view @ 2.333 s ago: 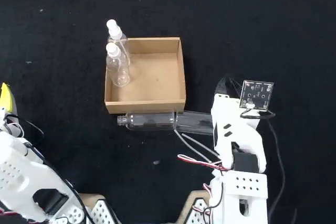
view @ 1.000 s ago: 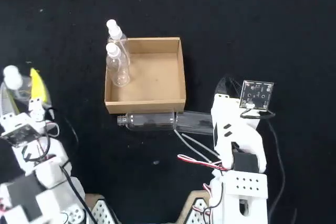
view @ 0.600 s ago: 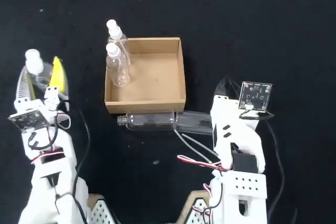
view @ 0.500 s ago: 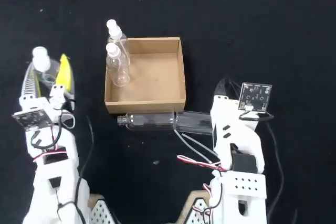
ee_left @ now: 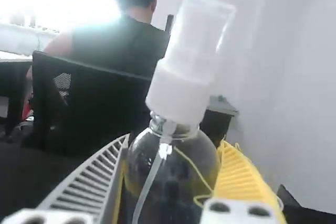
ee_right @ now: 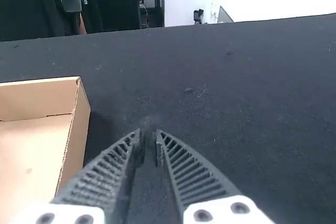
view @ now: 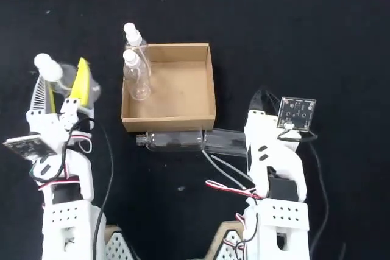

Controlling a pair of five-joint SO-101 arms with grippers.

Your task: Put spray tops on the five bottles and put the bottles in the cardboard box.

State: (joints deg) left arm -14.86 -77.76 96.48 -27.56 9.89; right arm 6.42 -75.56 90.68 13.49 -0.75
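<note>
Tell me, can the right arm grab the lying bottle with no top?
Probably yes. The capless bottle lies in the open beside the cardboard box, near the right gripper, which holds nothing.

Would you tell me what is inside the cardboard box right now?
A nearer bottle and a farther bottle, both with white spray tops, stand by the cardboard box wall on the left arm's side. The nearer one covers the farther one's base.
</note>
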